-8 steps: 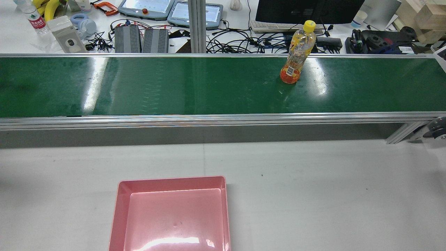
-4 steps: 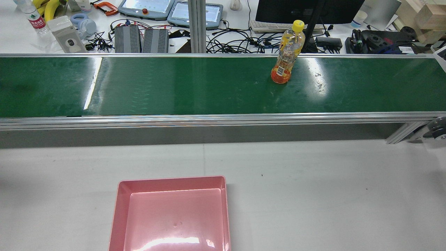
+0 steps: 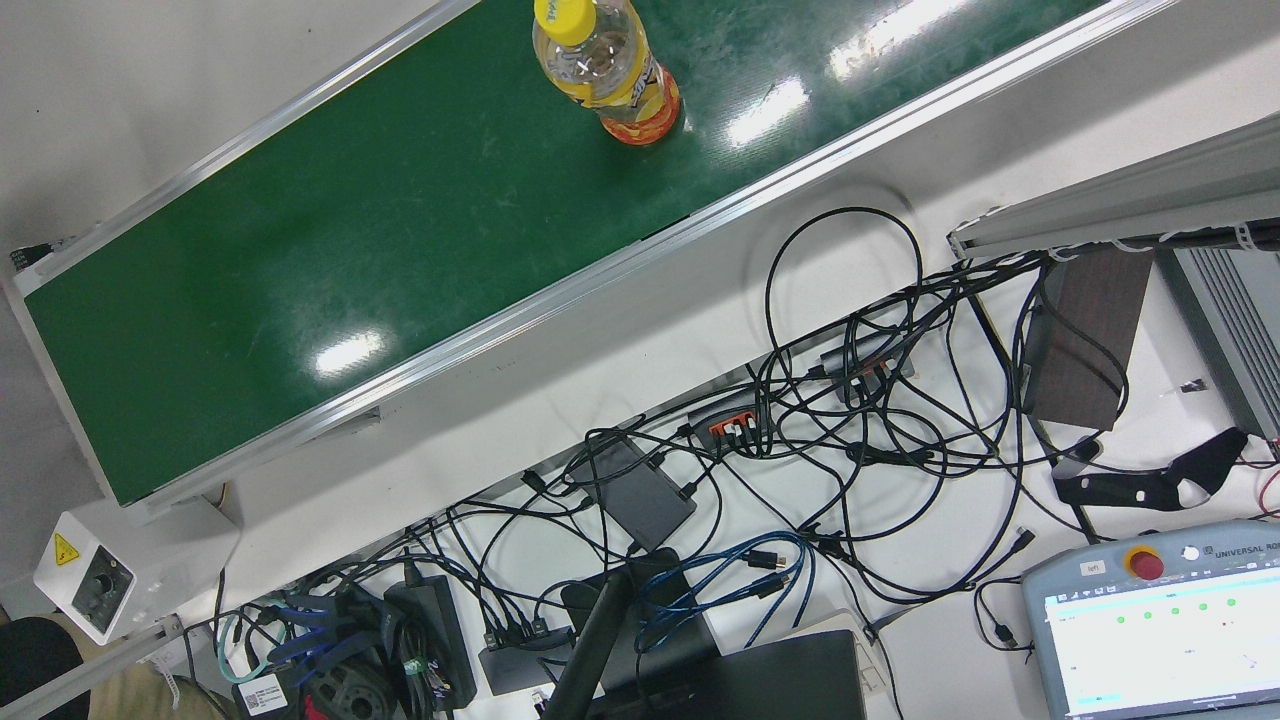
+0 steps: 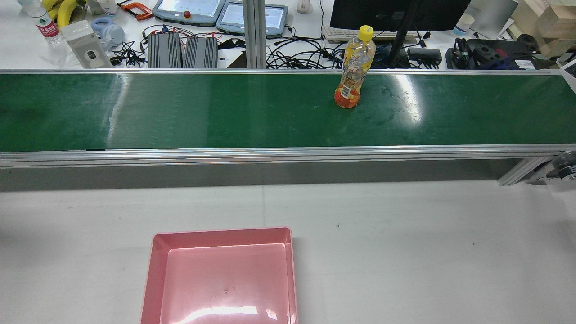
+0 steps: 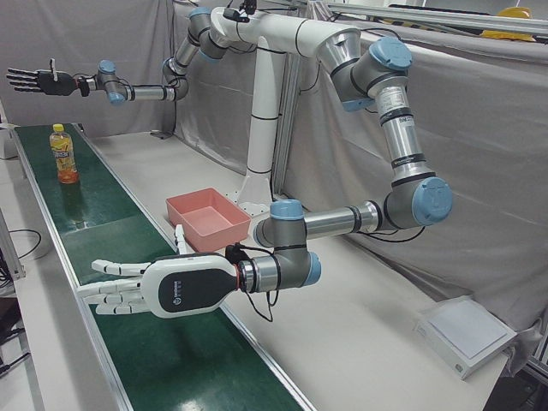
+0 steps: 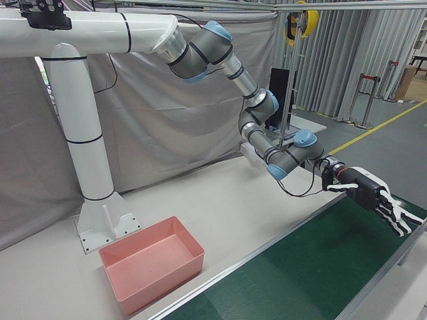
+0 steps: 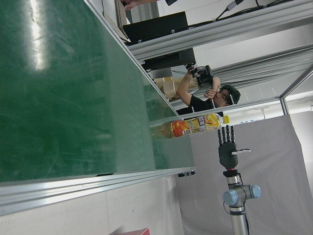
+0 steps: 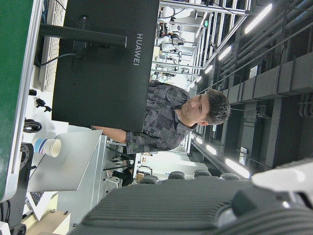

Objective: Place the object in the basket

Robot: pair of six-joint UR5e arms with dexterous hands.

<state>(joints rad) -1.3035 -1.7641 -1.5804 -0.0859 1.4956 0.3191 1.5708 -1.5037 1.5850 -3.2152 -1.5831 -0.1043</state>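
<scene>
**Both hands spread over the belt, bottle standing between them**

My left hand (image 5: 150, 291) hangs low over the near end of the green belt (image 4: 225, 112) as the left-front view shows it. The forearm is level and lies across the belt. The fingers are straight, a little apart, and hold nothing.

My right hand (image 5: 34, 81) is at the far end of that view, held high on a long, nearly level arm, above and beyond the bottle (image 5: 62, 154). Its fingers are fanned wide with nothing in them. In the right-front view the same hand (image 6: 370, 200) tilts down over the belt, back upward.

The bottle (image 4: 353, 72) stands upright on the belt, yellow cap on top. In the rear view it is right of the middle and nearer the far rail. Neither hand touches it.

The pink basket (image 4: 150, 279) sits on the table (image 4: 405, 247) on my side of the belt, left of the middle and well apart from the bottle.
</scene>
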